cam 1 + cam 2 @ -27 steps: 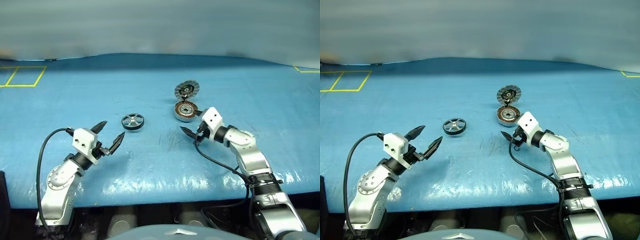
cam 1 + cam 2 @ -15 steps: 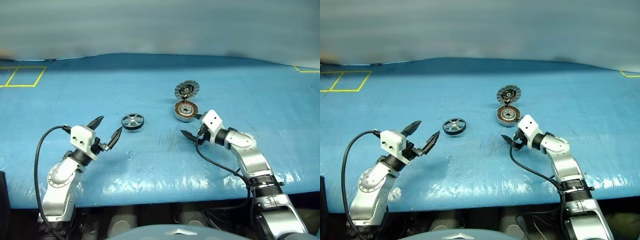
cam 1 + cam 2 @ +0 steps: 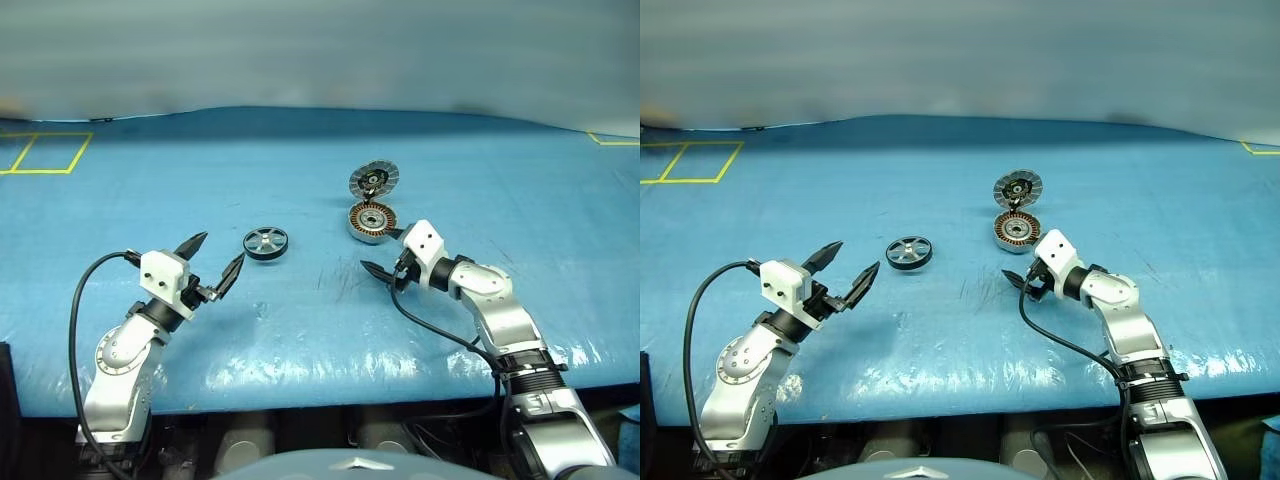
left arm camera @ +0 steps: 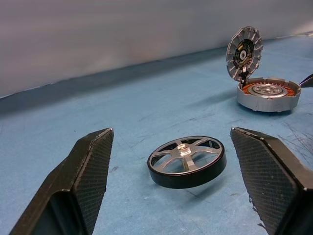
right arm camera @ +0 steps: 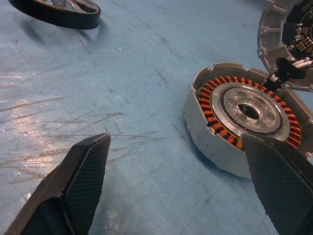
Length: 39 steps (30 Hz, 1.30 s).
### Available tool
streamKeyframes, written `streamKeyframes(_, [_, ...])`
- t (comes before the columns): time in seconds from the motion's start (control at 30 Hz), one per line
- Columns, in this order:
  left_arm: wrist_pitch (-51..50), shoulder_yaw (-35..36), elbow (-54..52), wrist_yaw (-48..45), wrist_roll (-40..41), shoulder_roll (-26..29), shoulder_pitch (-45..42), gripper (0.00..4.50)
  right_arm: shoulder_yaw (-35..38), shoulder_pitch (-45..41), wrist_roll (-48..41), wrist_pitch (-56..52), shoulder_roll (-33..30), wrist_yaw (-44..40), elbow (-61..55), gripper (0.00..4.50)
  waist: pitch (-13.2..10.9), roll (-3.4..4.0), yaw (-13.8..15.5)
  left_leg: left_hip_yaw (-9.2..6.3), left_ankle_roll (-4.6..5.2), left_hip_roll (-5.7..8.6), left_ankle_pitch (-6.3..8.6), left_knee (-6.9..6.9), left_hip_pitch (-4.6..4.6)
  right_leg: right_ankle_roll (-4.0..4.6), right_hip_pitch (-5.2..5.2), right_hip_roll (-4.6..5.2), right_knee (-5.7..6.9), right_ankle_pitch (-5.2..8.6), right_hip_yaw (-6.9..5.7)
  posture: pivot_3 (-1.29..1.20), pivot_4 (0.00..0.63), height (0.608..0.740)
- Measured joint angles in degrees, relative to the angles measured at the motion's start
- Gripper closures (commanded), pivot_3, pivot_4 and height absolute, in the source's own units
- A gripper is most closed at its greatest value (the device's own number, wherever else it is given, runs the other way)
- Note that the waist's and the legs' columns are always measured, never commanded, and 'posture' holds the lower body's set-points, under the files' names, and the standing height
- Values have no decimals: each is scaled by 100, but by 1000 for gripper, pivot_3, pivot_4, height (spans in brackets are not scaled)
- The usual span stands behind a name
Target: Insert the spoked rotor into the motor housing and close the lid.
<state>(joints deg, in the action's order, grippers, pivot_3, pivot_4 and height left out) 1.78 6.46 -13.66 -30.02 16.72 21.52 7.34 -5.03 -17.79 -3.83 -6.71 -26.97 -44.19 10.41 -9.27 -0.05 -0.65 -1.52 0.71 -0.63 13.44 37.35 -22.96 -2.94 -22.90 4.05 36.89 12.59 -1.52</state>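
Rotor: the spoked rotor (image 3: 265, 242) lies flat on the blue worktop (image 3: 320, 330), silver spokes up, out in the open and touched by nothing.
Housing: the motor housing (image 3: 370, 221) sits to the rotor's right (well apart from it), copper windings and central hub showing, cup open at the top.
Lid: the lid (image 3: 373, 180) stands up on edge at the far rim of the housing, joined to it there, its inner face turned toward the camera.
Left side: the left gripper (image 3: 212, 267) hovers just short of the rotor, jaws spread wide and holding nothing; in the left wrist view the rotor (image 4: 186, 161) sits squarely between the two black fingers (image 4: 84, 180), a little beyond them.
Right side: the right gripper (image 3: 387, 252) is down near the worktop just in front of the housing, jaws also spread wide, nothing pinched; one finger (image 5: 281, 187) sits close by the housing wall (image 5: 210, 142).
Markings: yellow tape lines (image 3: 45, 152) at the far left of the worktop.
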Motion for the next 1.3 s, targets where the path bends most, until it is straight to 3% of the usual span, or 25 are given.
streamKeyframes(0.3, [-1, 0, 1, 10, -2, -27, 22, 426, -215, -327, 110, -11, -185, -238, 58, 12, 0, 0, 1, 1, 0, 0, 0, 0, 0, -1, -1, 0, -1, 0, 1, 0, 150, 740])
streamKeyframes(0.73, [-10, -33, 36, 1, -42, -109, 26, 426, -1365, -1981, 1138, -11, -557, -1121, 1267, 12, -3, -2, -7, 6, 0, 0, 0, -3, 0, 4, -6, -1, -1, -5, 3, 0, 150, 740])
streamKeyframes(1.3, [0, -118, 36, 29, -101, -229, 160, 426, -1647, -2810, 1728, 660, -423, -1304, 2683, 12, -4, -3, -14, 9, -1, -1, 0, -11, 0, 24, -9, -2, -3, -19, 5, 0, 150, 740])
